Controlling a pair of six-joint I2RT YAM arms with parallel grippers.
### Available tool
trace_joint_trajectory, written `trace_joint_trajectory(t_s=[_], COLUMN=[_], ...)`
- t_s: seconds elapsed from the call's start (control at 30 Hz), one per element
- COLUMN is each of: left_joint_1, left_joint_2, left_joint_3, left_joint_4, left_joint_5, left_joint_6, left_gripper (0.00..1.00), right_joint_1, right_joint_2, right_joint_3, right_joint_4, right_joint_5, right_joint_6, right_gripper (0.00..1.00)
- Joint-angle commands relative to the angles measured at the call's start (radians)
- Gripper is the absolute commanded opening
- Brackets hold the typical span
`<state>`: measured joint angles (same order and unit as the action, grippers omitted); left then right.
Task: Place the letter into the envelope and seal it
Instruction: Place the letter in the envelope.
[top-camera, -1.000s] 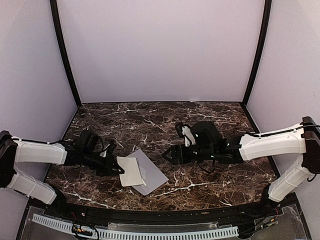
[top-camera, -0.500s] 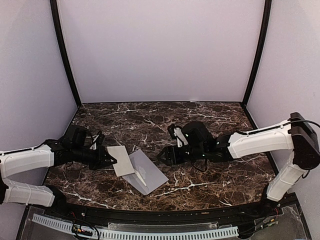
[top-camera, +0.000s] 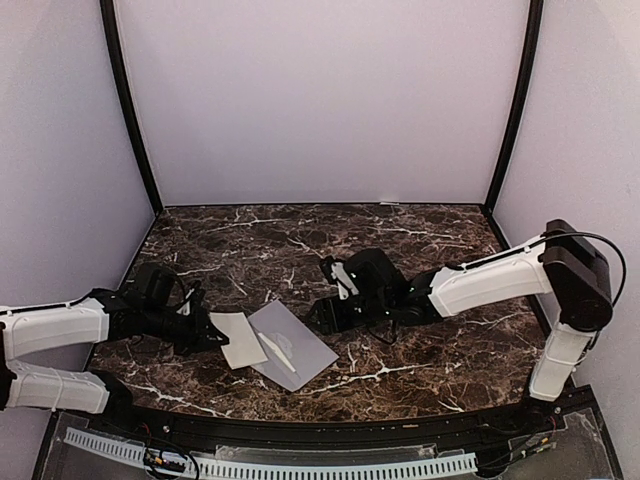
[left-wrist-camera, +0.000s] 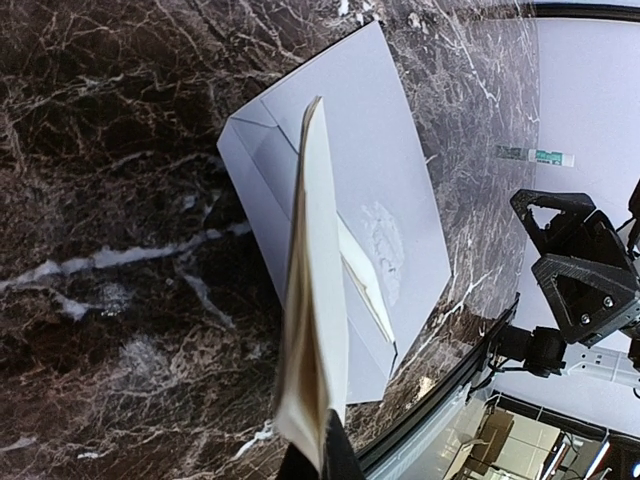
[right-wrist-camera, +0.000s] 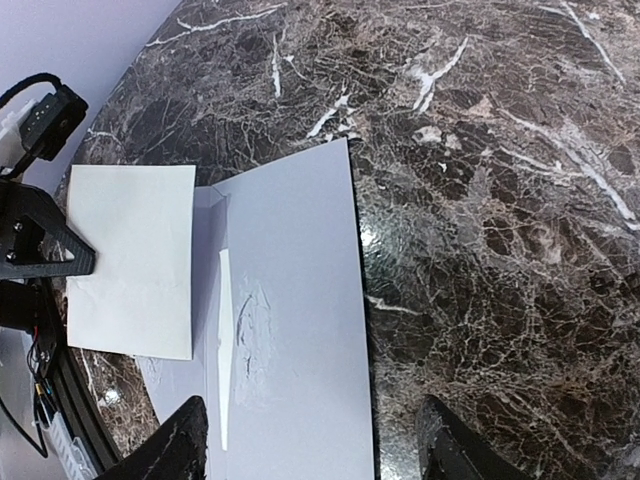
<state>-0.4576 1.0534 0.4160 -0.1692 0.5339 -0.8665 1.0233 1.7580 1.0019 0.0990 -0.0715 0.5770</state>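
Note:
The grey-lavender envelope lies flat on the marble near the front middle, with a white strip along its left part. It also shows in the right wrist view and the left wrist view. My left gripper is shut on the folded off-white letter, whose right edge overlaps the envelope's left side. In the left wrist view the letter is edge-on between the jaws of that gripper. My right gripper is open and empty just above the envelope's right edge, its fingers astride it.
The dark marble table ends at a black front rim. Lilac walls close off the back and sides. The right gripper's fingers appear beyond the envelope in the left wrist view.
My left gripper drew the letter a little leftward over the envelope's left side. My right gripper moved left to the envelope's right edge.

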Motion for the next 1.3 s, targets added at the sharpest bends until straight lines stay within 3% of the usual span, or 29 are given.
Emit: trace_joint_trajectory(t_s=[0.0, 0.6, 1.27], left_joint_1=[0.007, 0.054, 0.054], left_joint_2=[0.030, 0.190, 0.458], left_joint_3=[-0.012, -0.025, 0.159], left_joint_4=[-0.018, 0.072, 0.125], left_joint_5=[0.008, 0.016, 0.110], left_joint_6=[0.022, 0.098, 0.290], left_gripper=[0.00, 0.00, 0.00], right_joint_1=[0.009, 0.011, 0.030], right_joint_2=[0.040, 0.107, -0.016], right_joint_3=[0.030, -0.015, -0.149], right_joint_4=[0.046, 0.062, 0.055], right_joint_5=[-0.023, -0.103, -0.097], right_joint_6=[-0.014, 0.033, 0.140], right_gripper=[0.67, 0.60, 0.60])
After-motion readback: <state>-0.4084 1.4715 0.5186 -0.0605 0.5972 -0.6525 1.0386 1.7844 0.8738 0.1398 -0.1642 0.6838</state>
